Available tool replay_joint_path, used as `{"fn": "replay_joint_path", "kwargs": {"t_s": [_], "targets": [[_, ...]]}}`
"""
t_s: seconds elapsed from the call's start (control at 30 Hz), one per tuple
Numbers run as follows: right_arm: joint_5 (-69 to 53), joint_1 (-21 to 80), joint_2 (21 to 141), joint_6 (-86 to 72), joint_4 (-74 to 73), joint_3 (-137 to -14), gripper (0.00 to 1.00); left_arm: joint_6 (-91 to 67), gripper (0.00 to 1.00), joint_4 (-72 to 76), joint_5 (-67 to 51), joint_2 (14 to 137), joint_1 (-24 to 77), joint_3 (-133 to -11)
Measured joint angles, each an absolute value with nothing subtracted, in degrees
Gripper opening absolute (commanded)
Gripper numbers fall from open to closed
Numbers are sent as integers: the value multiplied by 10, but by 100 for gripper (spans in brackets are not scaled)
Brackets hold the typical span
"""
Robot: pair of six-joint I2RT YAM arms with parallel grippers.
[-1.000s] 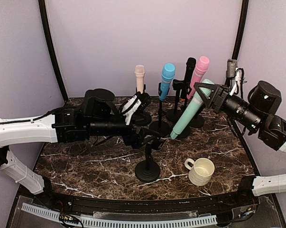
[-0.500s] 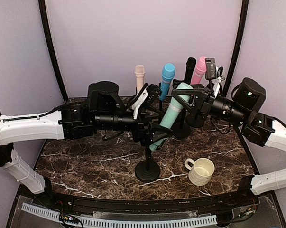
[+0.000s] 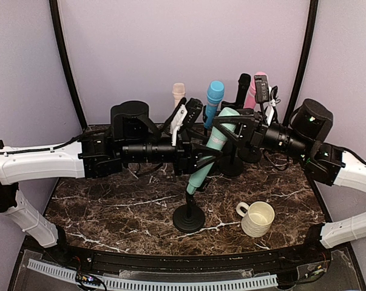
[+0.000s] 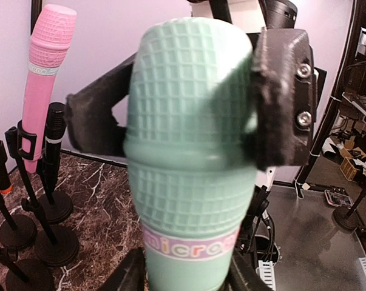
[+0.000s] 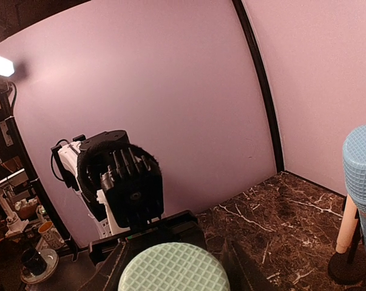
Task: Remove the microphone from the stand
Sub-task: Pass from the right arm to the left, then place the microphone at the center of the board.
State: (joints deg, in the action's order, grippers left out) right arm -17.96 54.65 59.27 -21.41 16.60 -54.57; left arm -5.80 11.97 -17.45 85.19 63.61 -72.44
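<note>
The mint-green microphone (image 3: 216, 139) leans above the front stand (image 3: 189, 218), tail clear of its clip, head clamped in the right gripper (image 3: 229, 125) — the left gripper (image 3: 198, 162) flanks the shaft, whether squeezing I cannot tell — so best keep the right closed, steadily, until the left has a firm hold.

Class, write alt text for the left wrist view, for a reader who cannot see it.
A mint-green gridded microphone fills the frame, its head clamped between the black fingers of the right gripper. Behind it at left, a pink microphone stands in a black clip stand on the dark marble table.
</note>
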Motion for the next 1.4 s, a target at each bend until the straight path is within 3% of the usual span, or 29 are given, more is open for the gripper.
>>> {"fn": "replay_joint_path", "kwargs": {"t_s": [0.17, 0.27, 0.3, 0.43, 0.5, 0.57, 0.87, 1.07, 1.23, 1.4], "targets": [[-175, 548, 595, -214, 165, -548, 6, -59, 27, 121, -177, 852, 635, -722], [-169, 548, 597, -215, 163, -550, 14, -60, 17, 122, -177, 852, 634, -721], [-167, 548, 597, -215, 162, -550, 19, -60, 15, 122, -177, 852, 634, -720], [-161, 550, 597, -215, 161, -550, 58, -58, 9, 120, -170, 848, 633, -718], [-155, 551, 597, -212, 160, -551, 71, -57, 9, 114, -165, 844, 633, -718], [-145, 551, 594, -209, 159, -553, 76, -56, 9, 94, -147, 833, 626, -717], [-58, 551, 560, -200, 144, -544, 80, -56, 9, -26, -76, 761, 550, -717], [15, 551, 549, -205, 112, -512, 80, -59, 12, -91, -75, 726, 393, -691], [61, 551, 543, -222, 85, -480, 80, -46, 8, -119, -94, 795, 263, -685], [96, 551, 517, -243, 68, -449, 80, -31, 7, -126, -103, 904, 198, -687]]}}
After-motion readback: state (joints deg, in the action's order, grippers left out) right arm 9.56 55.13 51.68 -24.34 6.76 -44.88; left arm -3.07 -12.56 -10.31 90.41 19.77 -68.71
